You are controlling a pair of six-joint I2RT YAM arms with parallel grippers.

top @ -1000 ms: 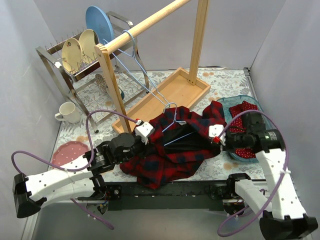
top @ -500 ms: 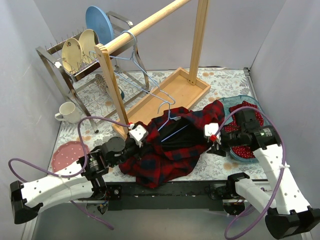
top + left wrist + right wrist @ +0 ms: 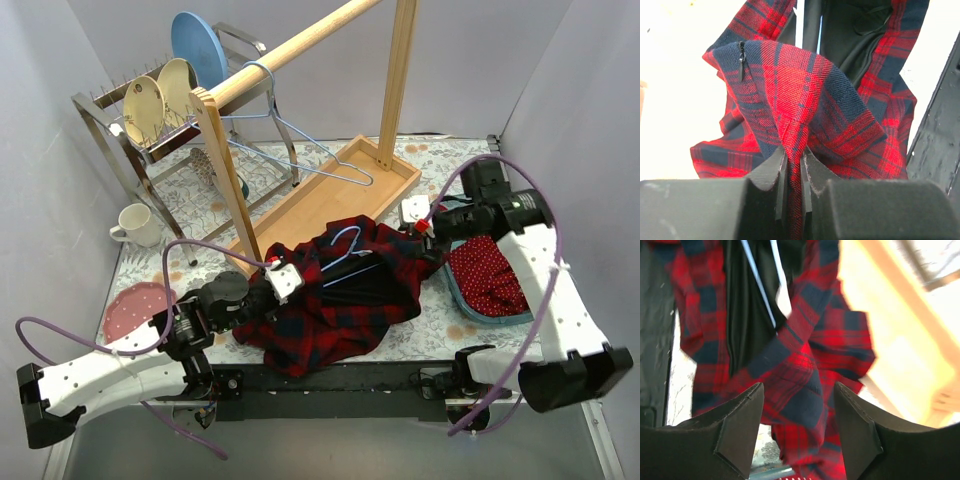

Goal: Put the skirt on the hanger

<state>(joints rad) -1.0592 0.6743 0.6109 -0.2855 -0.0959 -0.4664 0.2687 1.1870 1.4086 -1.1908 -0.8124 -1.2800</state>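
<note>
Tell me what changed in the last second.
The right gripper let go of the skirt and drew back toward the far side, jaws open. The rail hanger swung back, away from the hanger in the skirt. The left gripper still pinches a skirt fold; the mug stayed put.

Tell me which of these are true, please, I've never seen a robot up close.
1. The left arm has its jaws clamped on a fold of the red-and-navy plaid skirt. True.
2. The right arm has its jaws gripping the skirt. False: they stand open beside it, holding nothing.
3. A light blue wire hanger lies in the skirt's opening. True.
4. The white mug sits inside the wooden tray. False: the mug stands on the table beside the metal dish rack.
5. The wooden rail is bare. False: a second wire hanger hangs from it.
</note>
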